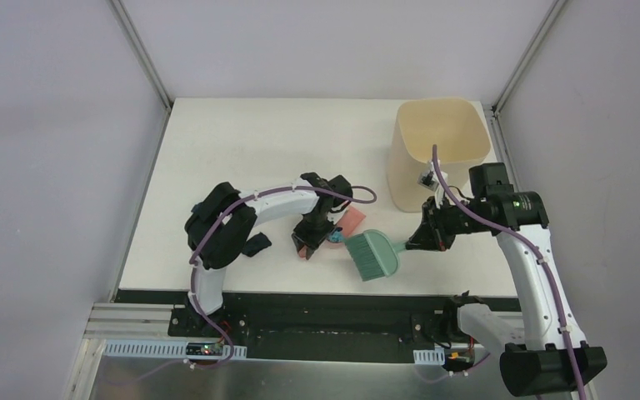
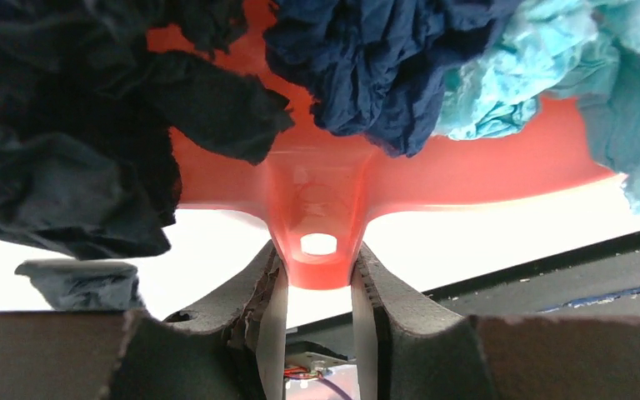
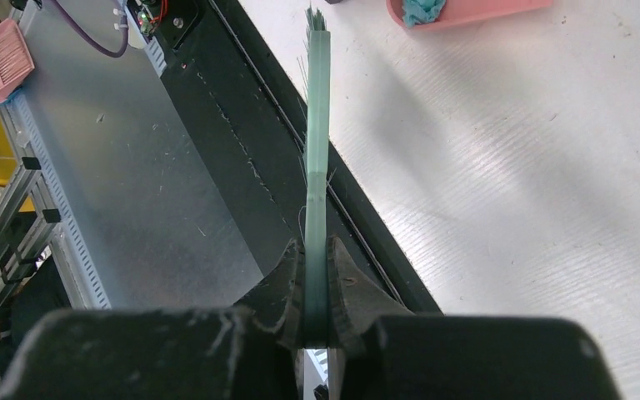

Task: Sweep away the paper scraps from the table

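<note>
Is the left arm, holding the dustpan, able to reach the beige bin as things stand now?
Probably yes: the right gripper and its brush lie in front of the straight way from the dustpan to the bin, leaving it open.

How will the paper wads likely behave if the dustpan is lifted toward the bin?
The paper scraps look loosely crumpled, so they are probably very light and springy. They sit loose and heaped in the dustpan, so a quick tilt may roll some out.
</note>
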Controlling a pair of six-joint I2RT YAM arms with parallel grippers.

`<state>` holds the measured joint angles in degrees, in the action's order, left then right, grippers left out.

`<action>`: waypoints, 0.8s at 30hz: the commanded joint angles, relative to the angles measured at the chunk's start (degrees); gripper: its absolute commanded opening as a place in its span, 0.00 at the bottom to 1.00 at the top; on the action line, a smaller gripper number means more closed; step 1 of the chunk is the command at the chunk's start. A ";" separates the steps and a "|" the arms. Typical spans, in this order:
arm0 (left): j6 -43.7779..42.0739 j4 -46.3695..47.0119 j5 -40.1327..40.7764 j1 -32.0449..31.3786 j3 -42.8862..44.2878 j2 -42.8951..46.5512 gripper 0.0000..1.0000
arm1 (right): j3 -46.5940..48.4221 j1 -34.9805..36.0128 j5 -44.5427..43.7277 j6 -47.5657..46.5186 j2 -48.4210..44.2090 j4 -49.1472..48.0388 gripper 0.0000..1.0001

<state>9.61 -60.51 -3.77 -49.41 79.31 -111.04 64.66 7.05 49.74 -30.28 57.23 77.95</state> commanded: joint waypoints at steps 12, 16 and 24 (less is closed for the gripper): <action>4.41 10.96 1.34 -0.73 -7.68 6.89 0.90 | 1.86 0.22 -0.60 -0.83 -1.44 -0.93 0.00; 5.59 15.01 6.94 -2.67 -12.30 12.74 0.94 | 1.77 0.21 -0.80 -0.48 -1.95 -1.17 0.00; 11.25 22.02 12.61 -6.22 -22.03 22.93 0.99 | 1.78 0.24 -0.87 -0.47 -1.96 -1.14 0.00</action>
<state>17.15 -44.14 5.52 -54.78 60.36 -93.38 65.08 7.05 48.18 -30.33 56.29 78.48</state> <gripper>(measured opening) 0.990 0.081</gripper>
